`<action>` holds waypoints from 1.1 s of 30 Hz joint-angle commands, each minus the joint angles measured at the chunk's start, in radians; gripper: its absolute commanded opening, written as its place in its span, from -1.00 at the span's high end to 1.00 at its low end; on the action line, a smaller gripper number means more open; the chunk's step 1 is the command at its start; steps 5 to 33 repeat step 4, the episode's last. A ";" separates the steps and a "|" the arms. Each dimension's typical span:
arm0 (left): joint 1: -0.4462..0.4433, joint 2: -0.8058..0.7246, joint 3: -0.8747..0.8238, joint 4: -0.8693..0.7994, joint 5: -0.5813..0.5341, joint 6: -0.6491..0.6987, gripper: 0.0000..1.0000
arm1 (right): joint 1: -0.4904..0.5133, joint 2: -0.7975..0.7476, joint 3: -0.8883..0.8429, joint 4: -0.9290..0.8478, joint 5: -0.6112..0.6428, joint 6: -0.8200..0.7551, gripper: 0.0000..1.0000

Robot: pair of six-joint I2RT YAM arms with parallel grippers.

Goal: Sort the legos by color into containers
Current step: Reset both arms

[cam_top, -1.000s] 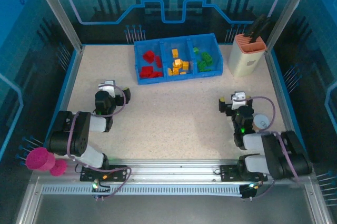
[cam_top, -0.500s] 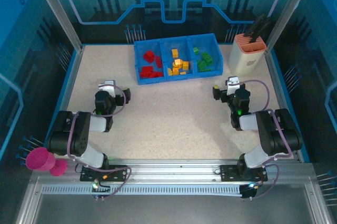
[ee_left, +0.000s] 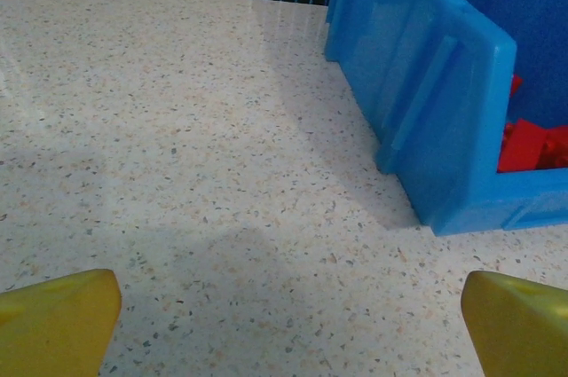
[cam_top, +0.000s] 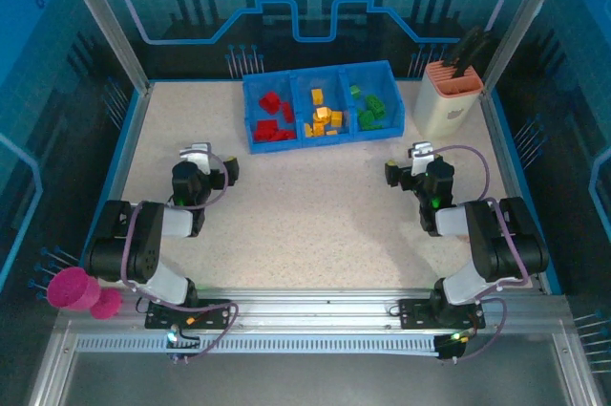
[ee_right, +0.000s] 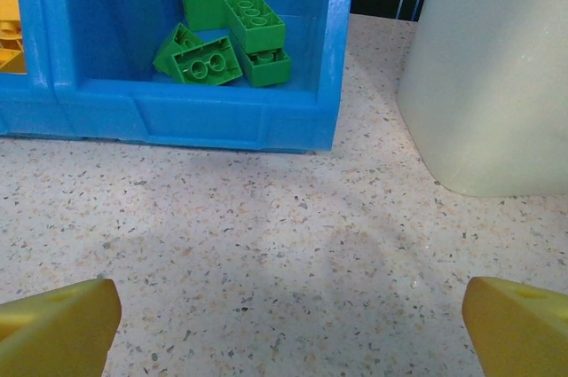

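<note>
"Top external view: where were the small studded plastic legos (cam_top: 322,119)?"
"Sorted by colour inside the bright blue three-compartment plastic tray (cam_top: 325,141). The left end effector (cam_top: 205,161) and right end effector (cam_top: 408,167) stood open, empty."
"Advice?"
"Probably scan the speckled bench (cam_top: 305,220) for strays; the beige holder (cam_top: 447,112) crowded the right arm's side."

Light falls from above, bright and even, on the pale worktop (cam_top: 315,205), while the surrounding walls stay dim and blue. A faint, soft shadow lies under each arm. In the left wrist view a broad soft shadow covers the near worktop, and a pale sheen lies on its far edge and on the wall of the blue tray (ee_left: 417,84). The green bricks (ee_right: 222,35) look sharp. The yellow fingertips (ee_left: 53,324) of the left end effector (ee_left: 288,328) and those of the right end effector (ee_right: 288,328) are blurred.
</note>
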 commanded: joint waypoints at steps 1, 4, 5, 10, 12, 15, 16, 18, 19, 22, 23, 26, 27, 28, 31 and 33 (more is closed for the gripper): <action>0.009 0.007 0.010 0.009 0.038 0.026 -0.98 | -0.005 -0.012 0.014 -0.002 -0.016 0.005 -0.99; 0.009 0.005 0.005 0.017 0.038 0.028 -0.99 | -0.006 -0.013 0.013 -0.001 -0.016 0.005 -1.00; 0.009 0.005 0.005 0.017 0.038 0.028 -0.99 | -0.006 -0.013 0.013 -0.001 -0.016 0.005 -1.00; 0.009 0.005 0.005 0.017 0.038 0.028 -0.99 | -0.006 -0.013 0.013 -0.001 -0.016 0.005 -1.00; 0.009 0.005 0.005 0.017 0.038 0.028 -0.99 | -0.006 -0.013 0.013 -0.001 -0.016 0.005 -1.00; 0.009 0.005 0.005 0.017 0.038 0.028 -0.99 | -0.006 -0.013 0.013 -0.001 -0.016 0.005 -1.00; 0.009 0.005 0.005 0.017 0.038 0.028 -0.99 | -0.006 -0.013 0.013 -0.001 -0.016 0.005 -1.00; 0.009 0.005 0.005 0.017 0.038 0.028 -0.99 | -0.006 -0.013 0.013 -0.001 -0.016 0.005 -1.00; 0.009 0.005 0.005 0.017 0.038 0.028 -0.99 | -0.006 -0.013 0.013 -0.001 -0.016 0.005 -1.00; 0.009 0.005 0.005 0.017 0.038 0.028 -0.99 | -0.006 -0.013 0.013 -0.001 -0.016 0.005 -1.00; 0.009 0.005 0.005 0.017 0.038 0.028 -0.99 | -0.006 -0.013 0.013 -0.001 -0.016 0.005 -1.00; 0.009 0.005 0.005 0.017 0.038 0.028 -0.99 | -0.006 -0.013 0.013 -0.001 -0.016 0.005 -1.00; 0.009 0.005 0.005 0.017 0.038 0.028 -0.99 | -0.006 -0.013 0.013 -0.001 -0.016 0.005 -1.00; 0.009 0.005 0.005 0.017 0.038 0.028 -0.99 | -0.006 -0.013 0.013 -0.001 -0.016 0.005 -1.00; 0.009 0.005 0.005 0.017 0.038 0.028 -0.99 | -0.006 -0.013 0.013 -0.001 -0.016 0.005 -1.00; 0.009 0.005 0.005 0.017 0.038 0.028 -0.99 | -0.006 -0.013 0.013 -0.001 -0.016 0.005 -1.00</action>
